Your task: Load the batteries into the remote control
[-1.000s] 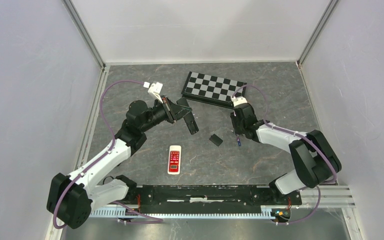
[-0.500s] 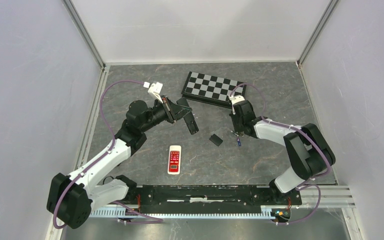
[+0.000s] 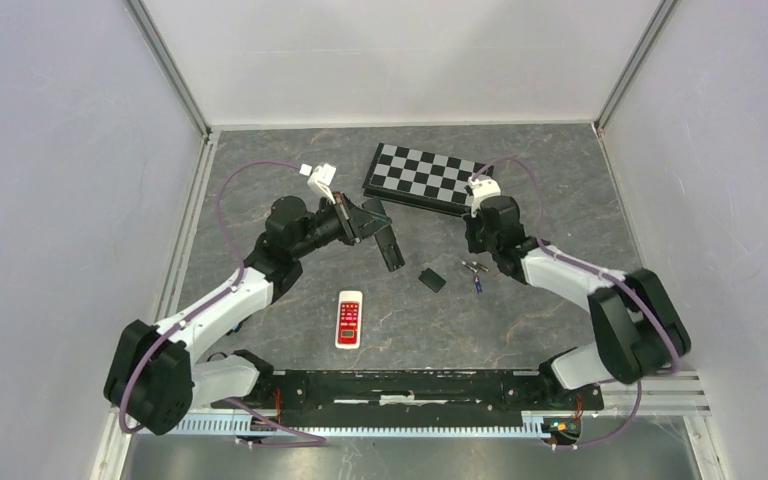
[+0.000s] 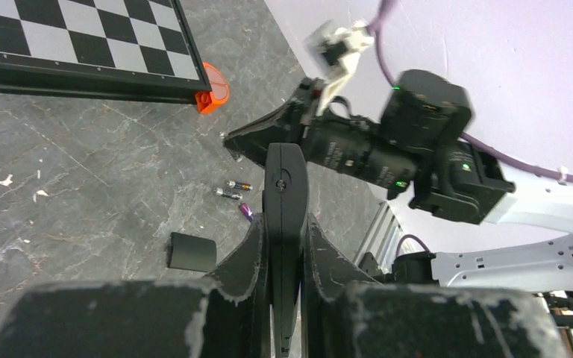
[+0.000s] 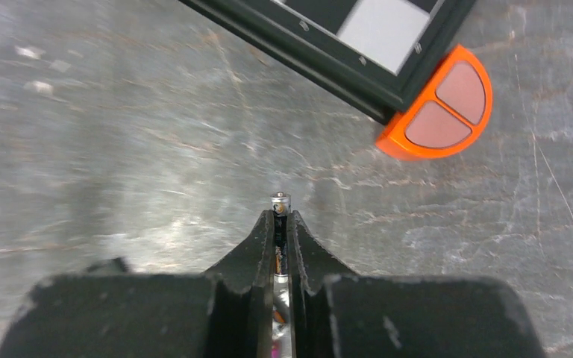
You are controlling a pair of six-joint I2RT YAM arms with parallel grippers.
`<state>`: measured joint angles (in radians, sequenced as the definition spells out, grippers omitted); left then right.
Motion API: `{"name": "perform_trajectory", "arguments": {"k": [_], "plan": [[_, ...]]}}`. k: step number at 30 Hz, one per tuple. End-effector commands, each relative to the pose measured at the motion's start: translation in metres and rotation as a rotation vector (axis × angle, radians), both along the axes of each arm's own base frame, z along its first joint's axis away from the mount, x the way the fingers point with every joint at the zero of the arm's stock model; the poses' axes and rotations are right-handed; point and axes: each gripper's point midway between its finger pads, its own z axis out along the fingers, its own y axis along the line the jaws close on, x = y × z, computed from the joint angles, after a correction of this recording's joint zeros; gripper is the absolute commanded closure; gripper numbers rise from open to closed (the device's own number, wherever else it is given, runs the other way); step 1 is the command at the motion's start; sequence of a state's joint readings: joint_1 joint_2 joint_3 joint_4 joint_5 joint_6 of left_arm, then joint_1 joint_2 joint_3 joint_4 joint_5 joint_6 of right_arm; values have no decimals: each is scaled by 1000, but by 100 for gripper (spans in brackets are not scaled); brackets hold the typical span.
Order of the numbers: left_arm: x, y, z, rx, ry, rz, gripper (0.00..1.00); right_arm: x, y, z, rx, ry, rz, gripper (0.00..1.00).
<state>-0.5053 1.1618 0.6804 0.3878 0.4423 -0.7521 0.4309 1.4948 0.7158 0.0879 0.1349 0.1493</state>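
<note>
Grey stone-pattern table, pale walls on three sides. My right gripper has its jaws drawn nearly together on one cell, pinched lengthwise, with the silvery end poking past the tips. I cannot tell whether the cell is clear of the table. My left gripper is clamped narrow on the black remote, which it holds edge-up off the table between the arms.

Step in hand, as I judge it, is bringing this cell to the remote. Only the top view shows the battery bay, so I would have the left arm turn it toward the right one before closing in. Then I would match the cell's axis and polarity to the slot. A slim cell can pivot in the pinch, so I would move slowly.

Room: the board and its orange tab lie just beyond the tips, so I would back away from them first. Three loose cells and a black block lie under the route, which calls for height. The white remote and the walls are well apart.
</note>
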Motion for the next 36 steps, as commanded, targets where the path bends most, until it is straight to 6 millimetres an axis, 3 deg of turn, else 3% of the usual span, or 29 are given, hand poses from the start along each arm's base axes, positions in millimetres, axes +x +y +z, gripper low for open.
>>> {"name": "perform_trajectory", "arguments": {"k": [1,5,11,16,20,24,36], "plan": [[3,-11,21,-105,-10,-41,98,3,38,80,277,-205,99,89],[9,-15,18,-136,21,-32,98,-21,65,136,520,-293,210,89],[17,-21,26,-235,79,-26,98,-65,88,209,811,-400,353,89],[9,-28,43,-329,84,-97,98,-98,114,248,905,-452,460,88],[2,-28,54,-380,88,-130,98,-113,136,260,892,-472,509,88],[-2,-28,66,-427,95,-153,98,-116,148,257,835,-473,530,88],[-10,-29,85,-493,104,-204,98,-118,145,247,721,-485,545,87]]}}
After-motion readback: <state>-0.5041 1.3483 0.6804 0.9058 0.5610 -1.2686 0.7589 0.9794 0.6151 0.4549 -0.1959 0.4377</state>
